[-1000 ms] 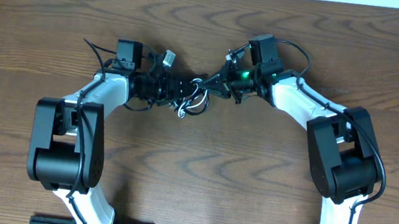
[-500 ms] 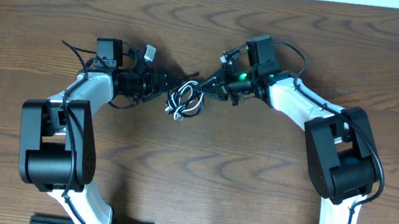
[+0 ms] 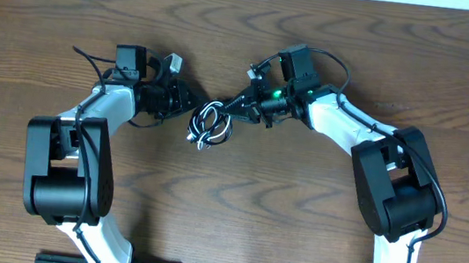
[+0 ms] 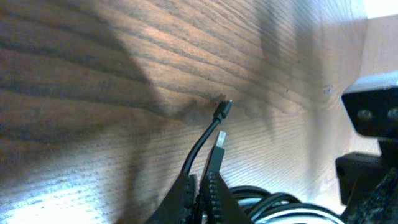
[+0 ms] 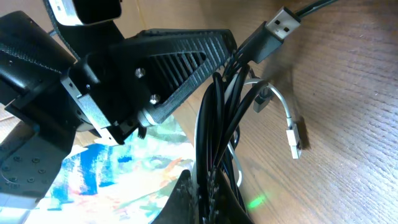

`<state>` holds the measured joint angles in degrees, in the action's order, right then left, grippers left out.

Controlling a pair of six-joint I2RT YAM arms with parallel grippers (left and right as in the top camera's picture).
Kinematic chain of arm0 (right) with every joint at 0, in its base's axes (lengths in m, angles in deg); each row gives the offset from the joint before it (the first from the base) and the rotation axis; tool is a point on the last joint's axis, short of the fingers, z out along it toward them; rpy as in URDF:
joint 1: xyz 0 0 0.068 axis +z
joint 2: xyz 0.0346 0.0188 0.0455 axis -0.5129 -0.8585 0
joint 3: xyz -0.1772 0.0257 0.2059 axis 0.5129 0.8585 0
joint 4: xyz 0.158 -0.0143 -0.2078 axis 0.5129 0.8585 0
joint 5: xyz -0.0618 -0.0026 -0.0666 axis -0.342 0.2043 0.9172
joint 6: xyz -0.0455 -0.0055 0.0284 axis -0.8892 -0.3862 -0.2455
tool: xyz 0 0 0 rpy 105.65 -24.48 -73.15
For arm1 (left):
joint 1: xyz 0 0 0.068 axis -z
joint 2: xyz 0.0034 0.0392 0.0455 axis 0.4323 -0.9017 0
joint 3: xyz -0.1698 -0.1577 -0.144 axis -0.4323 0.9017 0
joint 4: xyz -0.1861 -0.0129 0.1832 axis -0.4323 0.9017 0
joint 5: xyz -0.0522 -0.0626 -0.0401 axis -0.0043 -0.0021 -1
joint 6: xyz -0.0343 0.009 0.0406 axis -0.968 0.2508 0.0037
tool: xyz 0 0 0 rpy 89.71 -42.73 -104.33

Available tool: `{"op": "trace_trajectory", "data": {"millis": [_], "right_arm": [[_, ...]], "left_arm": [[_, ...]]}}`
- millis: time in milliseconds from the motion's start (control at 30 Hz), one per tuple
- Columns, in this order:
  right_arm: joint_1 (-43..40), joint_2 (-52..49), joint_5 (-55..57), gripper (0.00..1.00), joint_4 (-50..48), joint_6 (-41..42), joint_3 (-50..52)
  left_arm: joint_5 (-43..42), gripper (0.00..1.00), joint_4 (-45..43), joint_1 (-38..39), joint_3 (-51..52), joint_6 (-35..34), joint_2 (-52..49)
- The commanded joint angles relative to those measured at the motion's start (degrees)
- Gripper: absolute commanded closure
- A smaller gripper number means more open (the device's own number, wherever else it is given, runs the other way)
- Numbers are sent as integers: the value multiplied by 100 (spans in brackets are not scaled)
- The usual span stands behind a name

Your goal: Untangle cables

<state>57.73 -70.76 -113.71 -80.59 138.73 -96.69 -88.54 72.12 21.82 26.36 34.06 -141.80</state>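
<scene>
left gripper [image 4: 199, 185] clamped shut on thin black cable [image 4: 196, 152], small plug end [image 4: 224, 109] sticking out ahead of my fingers, above wood table [image 3: 235, 202]. right gripper [image 5: 204, 186] closed tight on cable bundle [image 3: 209, 122], black loops running up past its jaws. bundle sits mid-table between my two grippers. white cable [image 5: 293, 135] curls out of bundle, its plug near tabletop.

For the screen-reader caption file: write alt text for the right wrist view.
The right gripper, shut, holds a bundle of black and white cables rising from its fingers. The left gripper pinches the same bundle higher up, beside a black USB plug; a white plug end sticks out free, wooden table behind.
</scene>
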Motion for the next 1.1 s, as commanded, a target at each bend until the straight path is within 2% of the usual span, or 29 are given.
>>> {"op": "trace_trajectory", "data": {"millis": [0, 167, 367, 567, 733, 800, 967, 1067], "right_arm": [[22, 15, -197, 99, -4, -146, -114], [-42, 15, 162, 99, 48, -205, -114], [-109, 15, 278, 99, 142, -201, -114], [-234, 15, 273, 99, 149, -236, -114], [-291, 15, 267, 99, 254, -529, -114], [-313, 15, 238, 99, 299, -616, -114], [-444, 15, -120, 99, 302, -748, -114], [-509, 15, -284, 99, 343, -787, -114]], "left_arm": [[48, 92, 15, 7, -83, 59, 118], [-17, 92, 144, -7, -85, -214, 157], [35, 92, 761, 105, -85, 481, 807], [1342, 92, 1174, 264, -85, 527, 1296], [1298, 91, 1366, 317, -85, 968, 1458], [1283, 83, 1471, 407, -85, 1257, 1456], [804, 51, 1596, 734, -85, 2291, 1456], [750, 50, 1617, 883, -85, 2568, 1456]]}}
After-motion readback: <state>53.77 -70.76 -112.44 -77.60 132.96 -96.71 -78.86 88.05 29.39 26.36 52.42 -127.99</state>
